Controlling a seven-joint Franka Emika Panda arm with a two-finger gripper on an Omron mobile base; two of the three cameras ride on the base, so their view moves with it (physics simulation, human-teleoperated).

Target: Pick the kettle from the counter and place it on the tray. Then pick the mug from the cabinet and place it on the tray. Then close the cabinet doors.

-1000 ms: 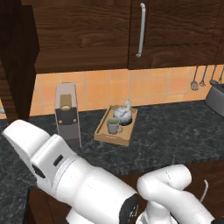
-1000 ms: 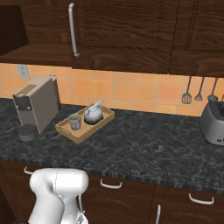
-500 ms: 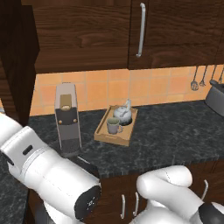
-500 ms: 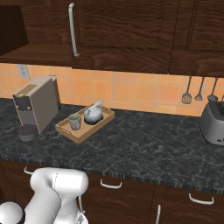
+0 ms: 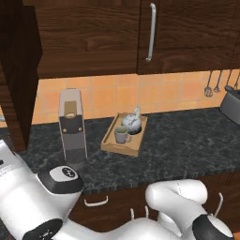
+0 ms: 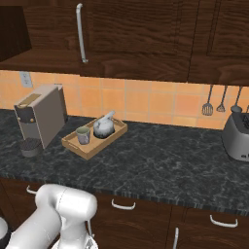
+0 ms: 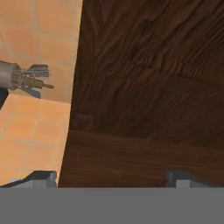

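Note:
The kettle (image 5: 132, 123) (image 6: 103, 126) and the mug (image 5: 122, 135) (image 6: 83, 134) both sit in the tan tray (image 5: 111, 144) (image 6: 99, 147) on the dark counter (image 5: 187, 140) (image 6: 160, 165). One cabinet door (image 5: 18, 70) stands swung out at the left. The other door (image 5: 117, 37) (image 6: 126, 34) is shut, its silver handle (image 5: 151, 32) (image 6: 81, 33) upright. The cabinet's open side (image 6: 12, 29) shows at the upper left. My gripper (image 7: 111, 179) is open and holds nothing, its fingertips (image 7: 41, 177) wide apart, close to a dark wood face (image 7: 148, 96).
A tall coffee machine (image 5: 72, 125) (image 6: 41, 114) stands left of the tray. A toaster (image 6: 237, 138) sits at the far right, and utensils (image 6: 208, 107) hang on the orange tiled wall. A whisk-like tool (image 7: 26, 78) shows against the tiles. My white arm (image 5: 42, 201) crosses the lower left.
The arm has swung down and to the left in the left base view. Tray, kettle, mug and doors have not moved.

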